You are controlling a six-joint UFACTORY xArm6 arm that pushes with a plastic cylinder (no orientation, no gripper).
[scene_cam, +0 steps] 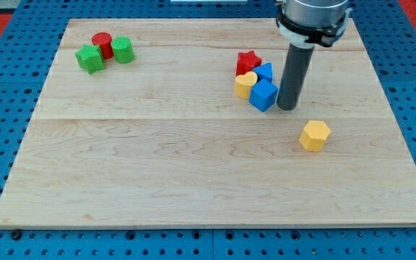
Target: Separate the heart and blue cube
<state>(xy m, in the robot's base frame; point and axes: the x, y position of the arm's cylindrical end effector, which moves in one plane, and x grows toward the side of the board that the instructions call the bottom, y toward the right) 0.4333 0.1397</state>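
- The yellow heart (245,84) and blue cube (263,94) sit touching, upper centre-right of the wooden board (193,166).
- My tip (287,107) has no jaws to open; it stands just beside the cube on the view's right, perhaps touching.
- Heart lies beyond the cube, leftward.

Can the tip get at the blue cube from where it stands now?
Probably yes: my tip stands just at the view's right of the blue cube, nothing between them. The yellow heart touches the cube's far side.
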